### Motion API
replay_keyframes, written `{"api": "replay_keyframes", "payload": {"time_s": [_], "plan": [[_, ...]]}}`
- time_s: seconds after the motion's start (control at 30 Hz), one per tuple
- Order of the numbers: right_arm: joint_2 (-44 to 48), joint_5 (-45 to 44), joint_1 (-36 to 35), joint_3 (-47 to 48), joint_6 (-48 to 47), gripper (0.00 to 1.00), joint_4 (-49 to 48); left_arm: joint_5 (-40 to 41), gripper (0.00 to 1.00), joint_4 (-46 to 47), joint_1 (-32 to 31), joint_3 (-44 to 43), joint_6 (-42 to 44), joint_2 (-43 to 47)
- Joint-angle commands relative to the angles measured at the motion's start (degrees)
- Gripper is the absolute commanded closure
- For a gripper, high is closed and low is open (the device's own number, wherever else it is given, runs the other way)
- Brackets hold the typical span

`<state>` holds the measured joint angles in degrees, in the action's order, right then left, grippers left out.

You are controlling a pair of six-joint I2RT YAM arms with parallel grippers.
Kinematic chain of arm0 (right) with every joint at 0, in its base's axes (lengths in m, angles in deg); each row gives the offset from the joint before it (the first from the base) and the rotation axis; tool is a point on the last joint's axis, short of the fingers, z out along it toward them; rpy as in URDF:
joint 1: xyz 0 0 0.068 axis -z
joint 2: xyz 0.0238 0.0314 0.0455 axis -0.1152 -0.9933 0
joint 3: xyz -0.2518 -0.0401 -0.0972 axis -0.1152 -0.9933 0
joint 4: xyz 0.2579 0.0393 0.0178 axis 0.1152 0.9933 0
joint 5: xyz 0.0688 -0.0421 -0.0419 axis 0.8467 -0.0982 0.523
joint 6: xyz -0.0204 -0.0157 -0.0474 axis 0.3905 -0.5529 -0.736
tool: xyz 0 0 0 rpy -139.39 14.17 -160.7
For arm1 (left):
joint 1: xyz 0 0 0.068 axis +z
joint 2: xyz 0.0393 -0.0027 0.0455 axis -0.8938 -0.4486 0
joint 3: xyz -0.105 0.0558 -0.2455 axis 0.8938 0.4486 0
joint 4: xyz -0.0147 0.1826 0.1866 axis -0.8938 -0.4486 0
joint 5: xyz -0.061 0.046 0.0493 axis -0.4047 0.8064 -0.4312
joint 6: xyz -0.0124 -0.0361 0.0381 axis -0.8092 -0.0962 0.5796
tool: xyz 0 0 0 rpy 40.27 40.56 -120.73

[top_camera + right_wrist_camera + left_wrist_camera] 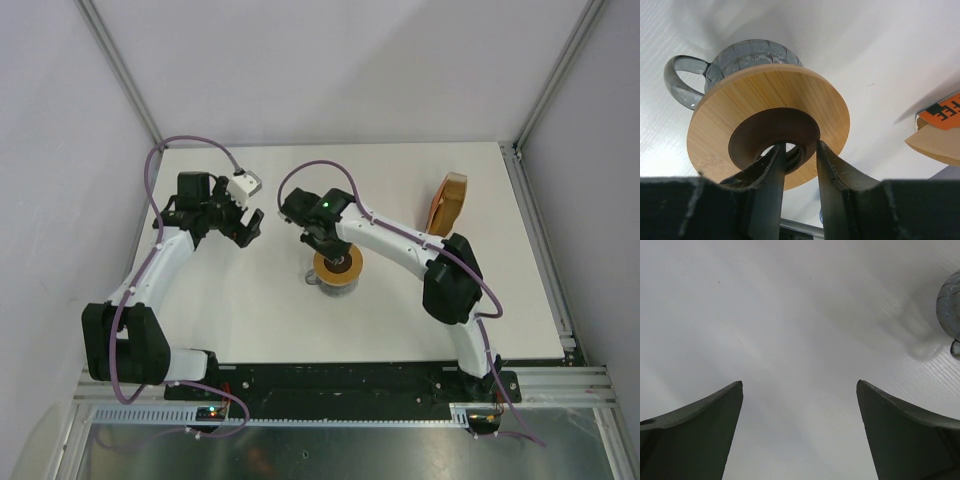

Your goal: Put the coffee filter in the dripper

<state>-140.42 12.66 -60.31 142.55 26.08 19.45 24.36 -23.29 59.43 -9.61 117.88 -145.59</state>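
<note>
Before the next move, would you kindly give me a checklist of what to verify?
1. Left gripper open and empty: ok.
2. Right gripper clear of the flat wooden ring with a dark hole: not ok, fingertips sit at the hole.
3. Wooden-ringed dripper open for a filter: ok, its dark cone opens upward.
4. Single tan paper coffee filter located: cannot tell, none in view.
5. Orange-brown filter stack unobstructed: ok.

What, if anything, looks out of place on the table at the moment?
The dripper looks in place: the wooden ring with its dark hole faces up and a grey mug with a handle sits beneath it. The right gripper's fingertips sit at that hole.
</note>
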Motion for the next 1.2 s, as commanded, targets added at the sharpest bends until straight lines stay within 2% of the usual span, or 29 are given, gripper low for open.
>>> {"api": "replay_keyframes", "payload": {"time_s": [0.0,0.2,0.33,0.43,0.47,0.57,0.7,0.77,0.93,1.0,1.03,1.1,1.17], "plan": [[5.0,-0.6,-0.3,0.0,0.8,0.63,-1.7,-1.1,0.0,0.3,0.4,-0.9,0.2,1.8],[8.5,-2.7,-0.1,0.3,1.7,0.52,-1.9,-1.3,0.0,0.3,0.3,-1.0,0.2,2.1],[15.0,-4.9,1.7,-3.2,4.0,0.4,-4.3,-1.8,0.0,0.3,0.3,-0.7,-0.1,2.2],[23.4,-4.6,5.8,-12.6,9.0,0.22,-10.2,-2.7,0.0,0.3,0.3,-0.1,-0.1,2.6],[27.4,-3.7,8.7,-16.4,11.5,0.13,-12.7,-3.0,0.0,0.3,0.3,0.1,0.0,2.8],[38.0,2.5,19.2,-29.3,18.9,0.02,-17.8,-3.9,0.0,0.3,0.3,0.4,-0.1,2.8],[50.9,11.4,36.9,-42.3,26.0,0.01,-20.1,-5.5,0.0,0.3,0.3,0.4,0.1,2.3],[56.0,12.3,44.8,-46.7,27.9,0.01,-20.3,-6.3,0.0,0.3,0.3,0.2,0.1,1.9],[64.8,11.8,57.7,-54.3,32.2,0.01,-18.0,-7.4,0.0,0.3,0.3,0.1,0.0,1.4],[66.4,15.1,63.4,-58.2,33.0,0.01,-17.4,-8.1,0.0,0.3,0.3,0.1,0.0,1.5],[66.7,19.6,66.2,-60.4,33.2,0.01,-17.4,-8.4,0.0,0.3,0.3,0.2,0.0,1.5],[67.1,27.2,69.8,-64.6,33.9,0.06,-18.5,-8.7,0.0,0.3,0.3,0.1,0.0,1.5],[67.9,31.6,70.9,-68.2,34.9,0.18,-20.0,-8.8,0.0,0.3,0.3,0.1,0.0,1.5]]}}
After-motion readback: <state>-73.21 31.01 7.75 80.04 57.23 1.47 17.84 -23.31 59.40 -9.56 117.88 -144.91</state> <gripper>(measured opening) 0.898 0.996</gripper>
